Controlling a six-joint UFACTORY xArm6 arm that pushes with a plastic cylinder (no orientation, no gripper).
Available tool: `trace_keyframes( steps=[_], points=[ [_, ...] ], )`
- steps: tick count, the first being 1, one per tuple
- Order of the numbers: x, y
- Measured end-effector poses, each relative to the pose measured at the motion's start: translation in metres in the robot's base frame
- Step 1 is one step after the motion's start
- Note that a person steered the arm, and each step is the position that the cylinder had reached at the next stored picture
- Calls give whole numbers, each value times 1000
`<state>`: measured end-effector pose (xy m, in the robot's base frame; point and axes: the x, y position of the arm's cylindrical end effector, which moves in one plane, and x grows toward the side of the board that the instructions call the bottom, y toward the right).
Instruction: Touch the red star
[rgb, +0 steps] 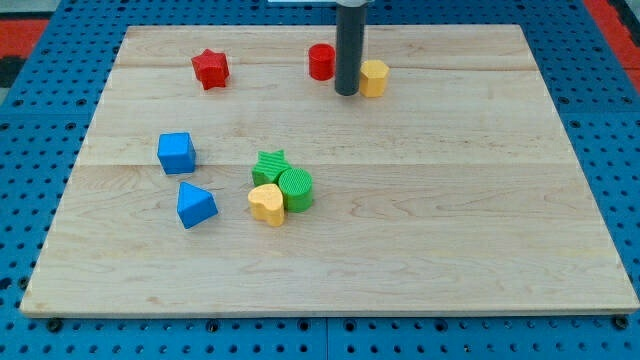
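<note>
The red star (211, 69) lies on the wooden board near the view's top left. My tip (346, 93) is the lower end of a dark rod coming down from the view's top. It stands well to the right of the star, between a red cylinder (321, 62) on its left and a yellow block (374, 78) on its right, close to both. The tip is apart from the red star.
A blue cube (177, 152) and a blue triangular block (196, 204) lie at the view's left. A green star (269, 166), a green cylinder (296, 189) and a yellow heart (267, 204) cluster near the middle. The board (450, 220) rests on a blue pegboard.
</note>
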<state>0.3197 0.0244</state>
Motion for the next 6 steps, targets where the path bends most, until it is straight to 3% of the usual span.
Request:
trace_keyframes(
  steps=[2,3,4,6],
  points=[
    [-23,93],
    [-41,89],
    [-6,33],
    [-1,-153]
  ],
)
